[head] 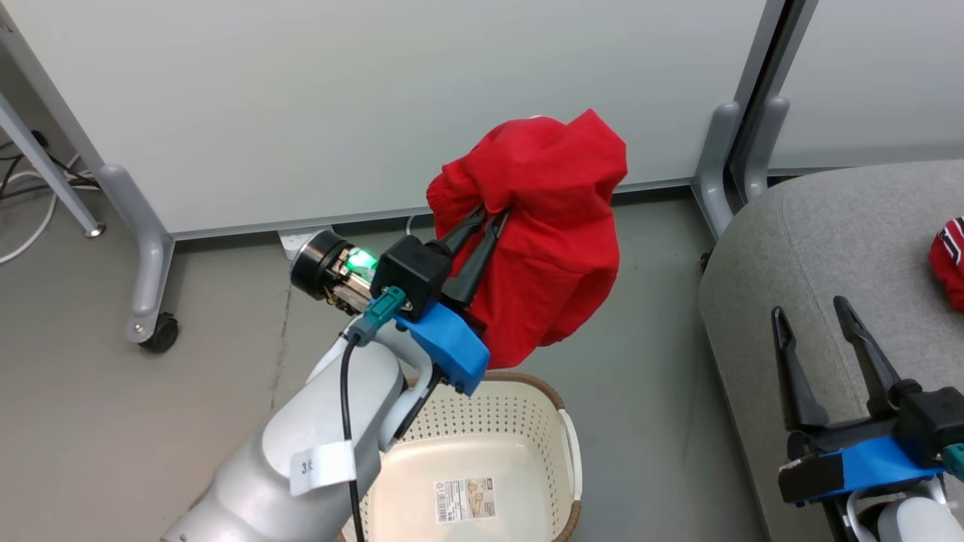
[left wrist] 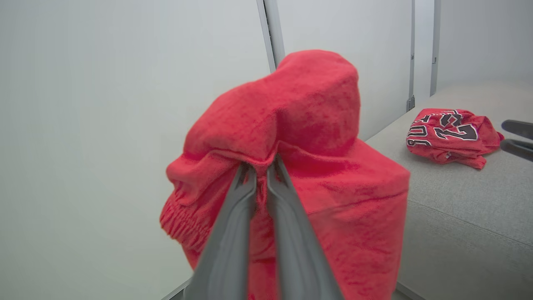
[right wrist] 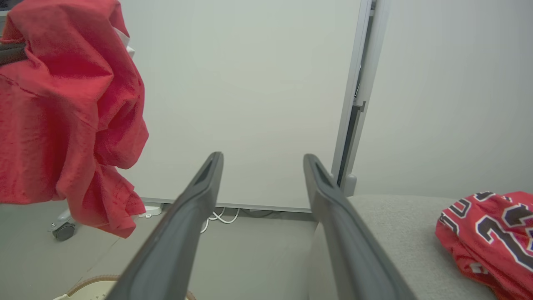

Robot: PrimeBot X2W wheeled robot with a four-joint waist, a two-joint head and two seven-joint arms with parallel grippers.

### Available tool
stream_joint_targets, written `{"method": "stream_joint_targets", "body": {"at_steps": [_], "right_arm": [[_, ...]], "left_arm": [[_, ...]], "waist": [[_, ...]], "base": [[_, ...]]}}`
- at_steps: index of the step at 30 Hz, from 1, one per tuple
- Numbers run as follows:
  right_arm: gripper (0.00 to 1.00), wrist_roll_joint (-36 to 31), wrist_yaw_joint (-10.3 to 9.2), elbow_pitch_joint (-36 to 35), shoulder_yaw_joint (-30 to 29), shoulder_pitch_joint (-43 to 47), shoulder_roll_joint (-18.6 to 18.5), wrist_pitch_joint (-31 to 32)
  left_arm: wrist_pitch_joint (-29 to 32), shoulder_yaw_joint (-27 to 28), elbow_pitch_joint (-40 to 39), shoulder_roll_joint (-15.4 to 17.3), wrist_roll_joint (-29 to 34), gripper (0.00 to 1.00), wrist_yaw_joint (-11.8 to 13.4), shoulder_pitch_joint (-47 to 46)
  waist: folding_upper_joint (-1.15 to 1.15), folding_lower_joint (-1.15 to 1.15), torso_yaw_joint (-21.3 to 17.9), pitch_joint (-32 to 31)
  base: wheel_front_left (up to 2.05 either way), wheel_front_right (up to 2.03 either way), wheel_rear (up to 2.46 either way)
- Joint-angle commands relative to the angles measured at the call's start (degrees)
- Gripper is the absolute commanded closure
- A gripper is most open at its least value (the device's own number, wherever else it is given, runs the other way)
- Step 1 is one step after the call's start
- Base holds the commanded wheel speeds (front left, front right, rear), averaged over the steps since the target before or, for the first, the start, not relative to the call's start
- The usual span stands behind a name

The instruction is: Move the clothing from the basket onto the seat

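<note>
**Near field.** The basket point(head: 497, 414) stands on the grey floor point(head: 663, 361) directly before me, its brown rim uppermost and a paper label point(head: 465, 500) lying flat on its inner bottom. My pale left forearm point(head: 301, 452) crosses the basket's left side. To the right of the basket, my right fingers point(head: 791, 369) point away from me, spread wide apart and touching nothing. They sit over the near edge of the seat point(head: 828, 241).

**Middle field.** Above the basket's far rim, my left fingers point(head: 493, 226) are pressed together on a fold of the plain red garment point(head: 550, 226). In the left wrist view the cloth is pinched between the two tips point(left wrist: 250, 187), and its gathered elastic hem shows at lower left. The garment hangs bunched from this single pinch, clear of the basket and of the floor. Its lower edge hangs just above the basket's rim.

**Right of the basket.** The seat, grey fabric with a rounded corner and a stitched seam, stands well apart from the basket's right handle. The red jersey point(head: 950, 260), with black-and-white lettering, lies crumpled on the seat's top, beyond my right fingers.

**Far field.** Beyond the basket stand white partition panels point(head: 376, 98) on grey feet. One foot, to the basket's far left, has a black caster point(head: 162, 331).
</note>
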Motion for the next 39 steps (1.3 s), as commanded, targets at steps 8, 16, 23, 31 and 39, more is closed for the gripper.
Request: {"method": "stream_joint_targets", "body": {"at_steps": [8,16,23,31,39], "right_arm": [[0.00,0.31,0.01,0.28,0.59,1.50,0.51,-0.20],[0.00,0.77,0.01,0.12,4.25,0.08,-0.27,-0.19],[0.00,1.38,0.01,0.76,10.80,-2.58,-1.18,-0.19],[0.00,1.99,0.01,3.20,18.20,-8.21,-2.33,-0.19],[0.00,1.99,0.01,8.93,21.54,-14.81,-2.34,-0.19]], "left_arm": [[-0.21,0.38,-2.21,-0.06,1.25,1.00,-0.21,1.25],[-0.21,0.39,-2.70,0.14,1.65,1.00,-0.21,1.26],[-0.21,0.18,-2.62,-0.28,1.92,1.00,-0.07,0.72],[-0.21,-0.50,-2.46,-1.32,2.45,1.00,-0.40,-0.75],[-0.21,-1.13,-2.22,-2.72,3.13,1.00,-0.90,-1.87]], "waist": [[0.00,0.01,0.80,-0.95],[0.00,0.01,1.34,-0.53],[0.00,0.01,1.69,0.23],[0.00,0.01,2.57,1.75],[0.00,0.01,3.88,3.12]], "base": [[0.00,0.00,0.00],[0.00,0.00,0.00],[0.00,0.00,0.00],[0.00,0.00,0.00],[0.00,0.00,0.00]]}}
